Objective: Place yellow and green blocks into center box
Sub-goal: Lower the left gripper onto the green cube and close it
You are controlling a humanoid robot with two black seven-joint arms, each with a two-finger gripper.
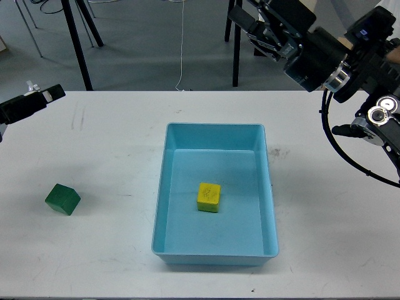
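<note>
while the tray sits mid-table, these lines list what shows:
center box (270, 187): light-blue plastic tray, rectangular, low smooth walls, rounded corners, glossy floor; it rests flat on the table, long side running away from the head view.
yellow block (209, 197): bright yellow cube with faint marks on its top face; it lies on the tray floor, near the middle, apart from every wall.
green block (62, 199): dark green cube, matte, turned corner-on; it lies on the bare table, well to the left of the tray, outside it.
table (112, 144): white, flat, matte top with a few dark scuffs and specks.
left gripper (44, 95): black, blocky tip with a small white piece on it, at the left edge, above the table's far side; nothing seen in it, and i cannot tell how far its fingers stand apart.
right gripper (240, 19): dark, angular metal and plastic, raised beyond the table's far edge at upper right; it holds nothing that shows, and its finger spacing cannot be told.
cable (331, 134): black, round, looping down beside the right arm.
</note>
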